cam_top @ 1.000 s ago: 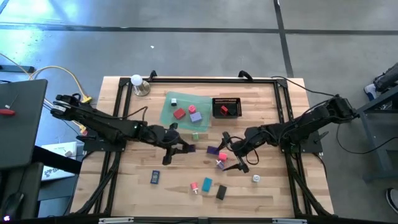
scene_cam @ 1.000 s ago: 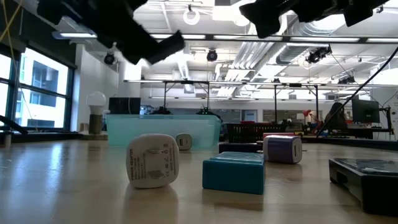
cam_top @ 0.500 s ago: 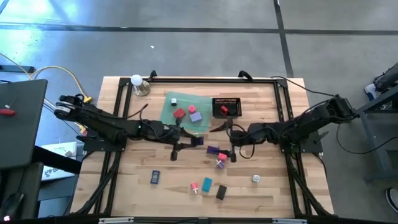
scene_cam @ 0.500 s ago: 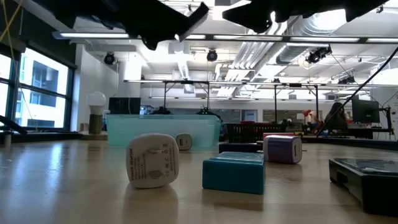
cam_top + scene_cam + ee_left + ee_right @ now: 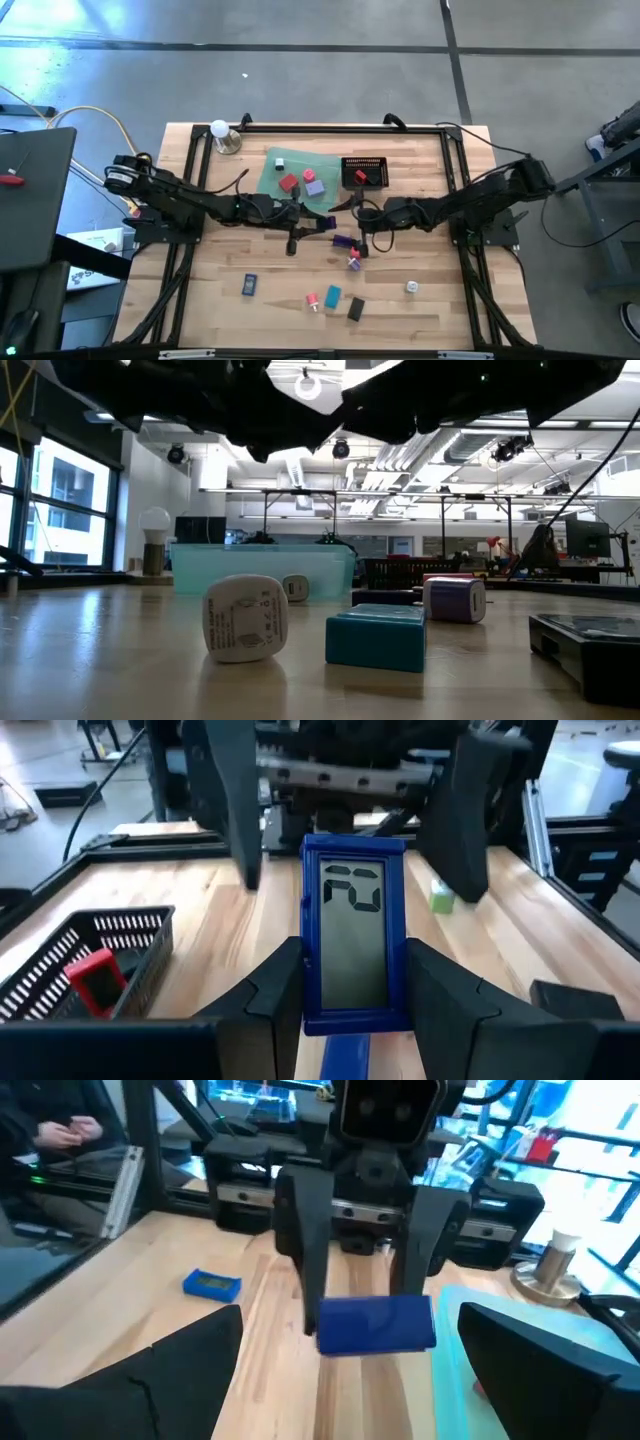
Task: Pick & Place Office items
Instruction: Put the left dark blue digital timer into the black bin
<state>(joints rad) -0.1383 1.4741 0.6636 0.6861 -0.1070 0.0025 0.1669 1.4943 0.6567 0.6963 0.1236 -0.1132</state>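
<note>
My left gripper (image 5: 318,222) is over the table's middle, shut on a blue flat device with a grey LCD screen (image 5: 353,935). My right gripper (image 5: 362,218) faces it from the right, open, its fingers apart on either side of the device (image 5: 375,1325) without touching. A purple block (image 5: 343,241) and a pink-red piece (image 5: 355,261) lie on the table just nearer. A blue piece (image 5: 249,285), teal block (image 5: 333,295), pink piece (image 5: 313,300), black piece (image 5: 355,310) and white piece (image 5: 411,287) lie toward the near edge. My left gripper pinches the blue device between its two fingers (image 5: 280,990), one on each long side edge (image 5: 312,982) of its lower half. The fingers come level from the table's left and lie along the device. It is lifted clear, screen up, and sticks out toward my right gripper.
The translucent green tray (image 5: 275,182) holds a red, a purple and a small white piece; the black mesh basket (image 5: 365,160) beside it holds a red one. A light bulb on a stand (image 5: 222,135) is at the far left corner. Black frame rails (image 5: 300,127) edge the table.
Both arms have drawn together over the table's middle. My left gripper moved right and a little toward the far edge. My right gripper moved left and toward the far edge, away from the pink-red piece, until it faces the left gripper.
</note>
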